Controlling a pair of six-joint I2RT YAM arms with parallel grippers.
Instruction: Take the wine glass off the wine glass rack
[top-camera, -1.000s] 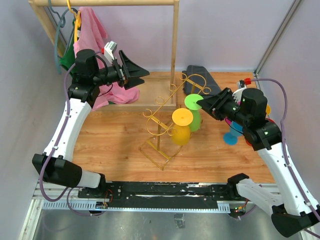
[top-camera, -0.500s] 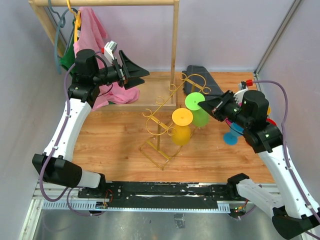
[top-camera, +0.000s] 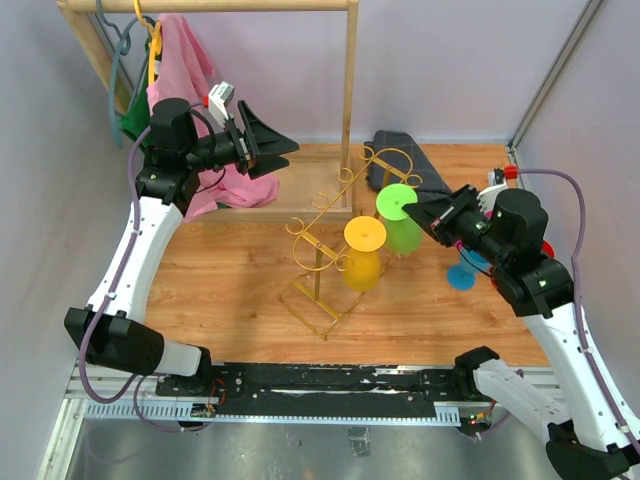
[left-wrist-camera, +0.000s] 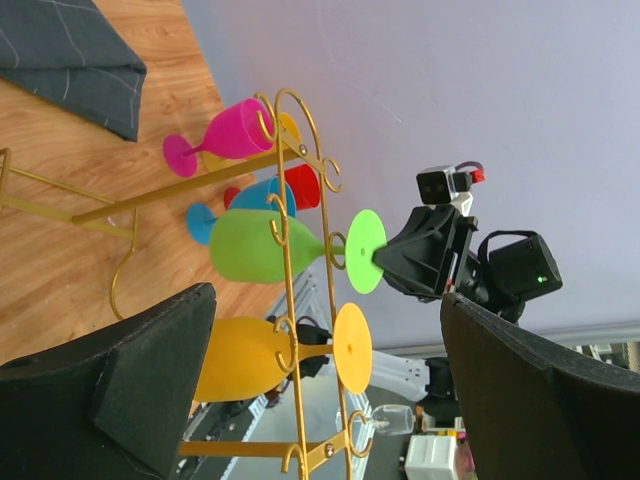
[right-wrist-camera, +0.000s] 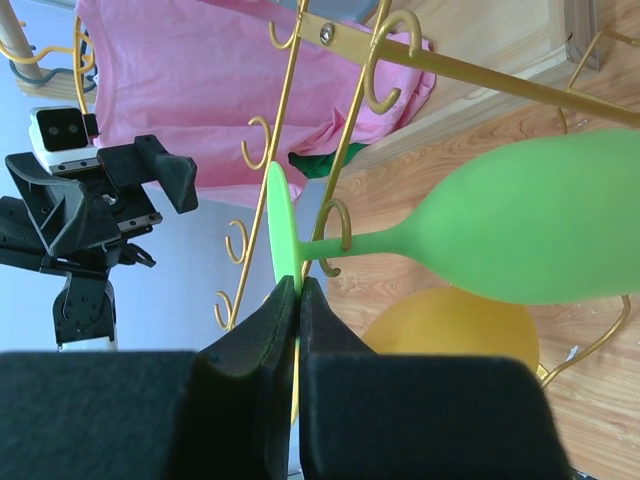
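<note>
Near the middle of the table (top-camera: 230, 275), the green glass (top-camera: 403, 233) hangs on the rack (top-camera: 320, 272), its stem caught in one curled hook. The right gripper (right-wrist-camera: 297, 285) has its jaws pinched tight on the rim of the glass's foot. A yellow glass (top-camera: 362, 264) hangs just beside it, nearer the front edge. Over the far left corner, the left gripper (top-camera: 272, 148) is spread wide and holds nothing.

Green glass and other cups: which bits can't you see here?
- Right wrist view: the green glass has its foot's lower edge hidden inside the shut right hand; the yellow glass is partly behind the green bowl.
- Top view: the right arm covers half the blue glass.
- Left wrist view: the rack base runs off the left edge.
</note>
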